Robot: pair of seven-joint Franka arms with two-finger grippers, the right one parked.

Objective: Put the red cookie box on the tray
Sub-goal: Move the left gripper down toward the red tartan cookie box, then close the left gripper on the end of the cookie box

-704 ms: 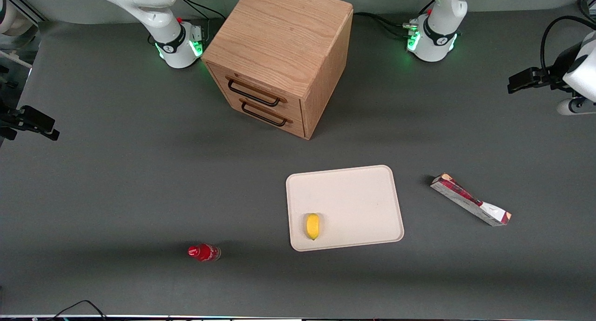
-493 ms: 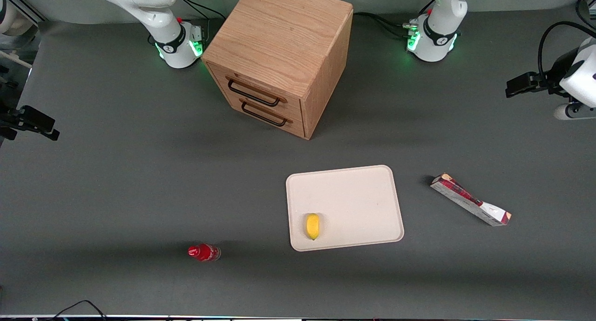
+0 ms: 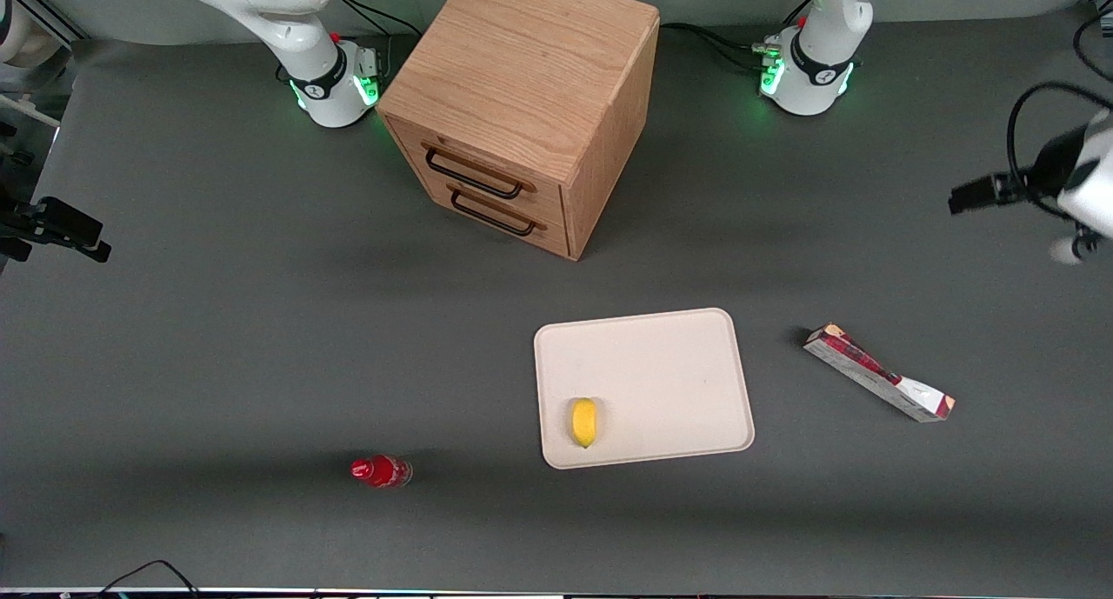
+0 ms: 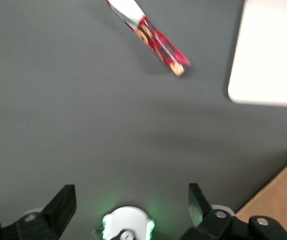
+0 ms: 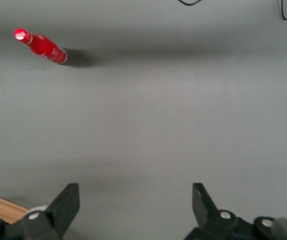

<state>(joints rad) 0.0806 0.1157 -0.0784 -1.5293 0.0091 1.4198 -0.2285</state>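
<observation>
One banana (image 3: 584, 422) lies on the tray (image 3: 669, 364); the red cookie box (image 3: 878, 383) rests beside it, gripper (image 4: 131, 200) fingers (image 4: 63, 205) spread, well apart.

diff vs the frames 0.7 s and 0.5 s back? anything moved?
Only the left arm's hand moved: at the working arm's end of the table it dipped nearer the front camera, and it sits high with fingers spread, holding nothing. The red cookie box stayed on the table beside the tray, untouched. The banana on the tray, the red bottle and the drawer cabinet did not move.
</observation>
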